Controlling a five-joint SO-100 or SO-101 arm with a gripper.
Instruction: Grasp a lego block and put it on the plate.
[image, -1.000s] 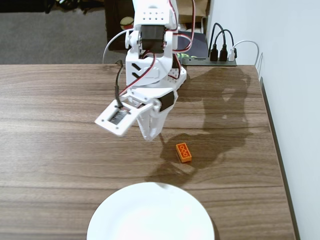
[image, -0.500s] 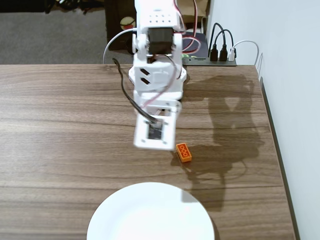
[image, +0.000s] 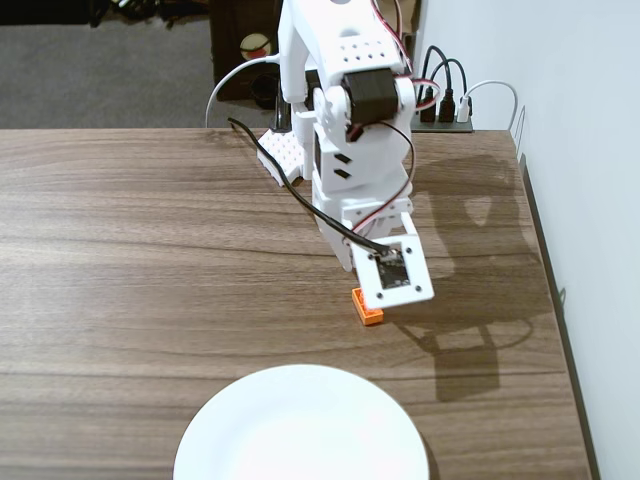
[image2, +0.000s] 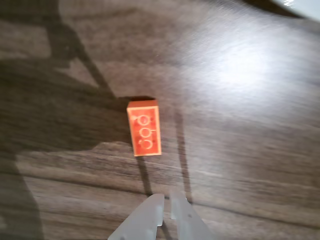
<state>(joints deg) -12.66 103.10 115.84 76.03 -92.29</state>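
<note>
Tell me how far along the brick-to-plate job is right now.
Early stage. The gripper hangs above the lego block, fingertips nearly together, gripping nothing. The block lies flat on the table, apart from the plate. Grasping, carrying and placing all remain.

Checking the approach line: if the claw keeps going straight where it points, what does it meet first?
Probably the bare table, just short of the lego block; the claw looks nearly shut, and depth is unclear.

A brown wooden table (image: 130, 260) fills most of the fixed view. Behind the table lies grey carpet (image: 100, 75). To the right of the table stands a white wall (image: 590, 150). A power strip (image: 440, 118) with black plugs sits at the table's far edge, near the wall.
</note>
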